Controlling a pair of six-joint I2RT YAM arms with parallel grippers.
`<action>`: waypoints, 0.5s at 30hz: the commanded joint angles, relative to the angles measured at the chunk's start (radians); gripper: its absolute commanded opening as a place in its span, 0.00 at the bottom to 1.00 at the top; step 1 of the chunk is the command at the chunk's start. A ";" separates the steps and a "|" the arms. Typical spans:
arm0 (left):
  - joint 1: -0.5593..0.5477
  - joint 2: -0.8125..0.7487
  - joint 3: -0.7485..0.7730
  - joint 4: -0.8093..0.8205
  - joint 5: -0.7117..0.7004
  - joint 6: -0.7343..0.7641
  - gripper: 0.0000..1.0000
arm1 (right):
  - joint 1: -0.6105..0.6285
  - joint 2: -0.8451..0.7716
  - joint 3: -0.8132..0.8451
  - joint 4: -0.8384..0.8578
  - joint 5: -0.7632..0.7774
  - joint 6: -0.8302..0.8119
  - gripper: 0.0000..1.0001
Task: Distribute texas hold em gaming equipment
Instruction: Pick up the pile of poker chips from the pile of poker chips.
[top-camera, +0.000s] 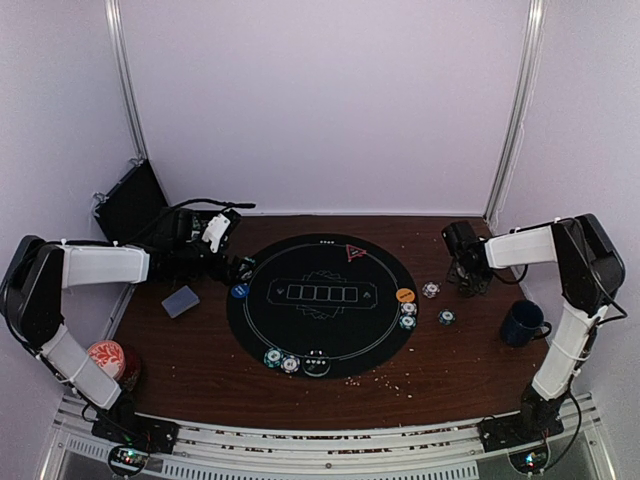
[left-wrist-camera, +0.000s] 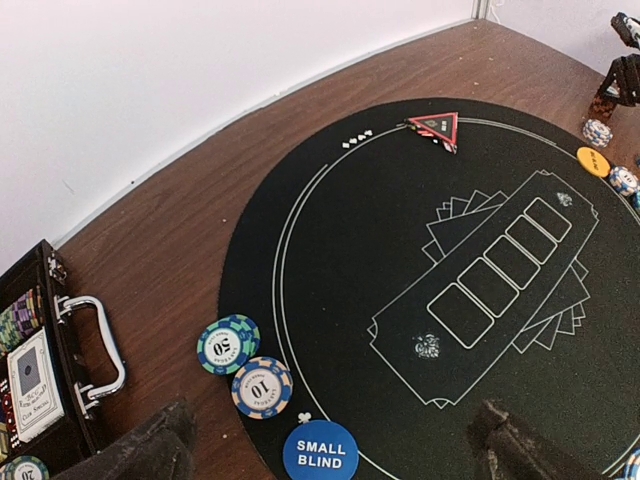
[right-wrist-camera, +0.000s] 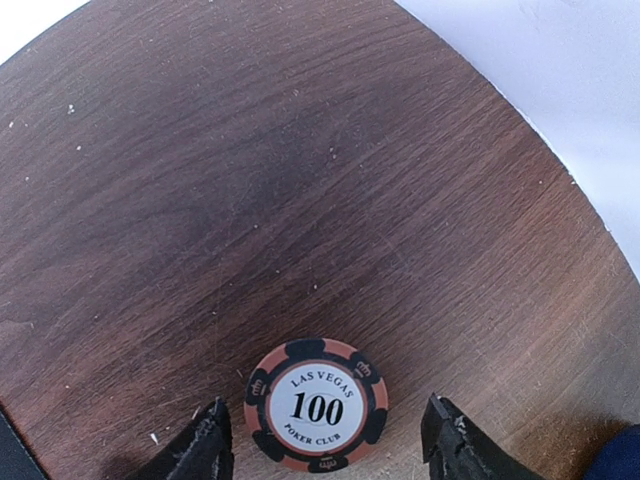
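Poker chips, a teal "50" chip (left-wrist-camera: 228, 343) and a blue-orange "10" chip (left-wrist-camera: 262, 386), lie at the left rim of the round black felt mat (left-wrist-camera: 400, 250) beside the blue round "SMALL BLIND" button (left-wrist-camera: 320, 450), with the left gripper (left-wrist-camera: 332, 408) spread wide over them. Farther right, the red triangle marker (left-wrist-camera: 436, 126) sits at the mat's far edge. On the brown wooden table (right-wrist-camera: 250, 200), the right gripper (right-wrist-camera: 325, 402) stands open astride a flat red-and-black "100" chip (right-wrist-camera: 318, 405), with a gap on each side.

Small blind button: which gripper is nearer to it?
Left. The left gripper hangs open right by the small blind button at the mat's left edge; the right gripper is past the mat's right edge, around a 100 chip.
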 joint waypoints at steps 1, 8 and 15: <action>0.008 0.008 0.026 0.024 0.016 0.005 0.98 | -0.010 0.023 0.023 0.011 0.035 0.002 0.65; 0.008 0.009 0.026 0.024 0.016 0.007 0.98 | -0.012 0.055 0.047 0.023 0.039 0.003 0.65; 0.008 0.011 0.025 0.022 0.020 0.007 0.98 | -0.012 0.038 0.038 0.032 0.041 0.002 0.61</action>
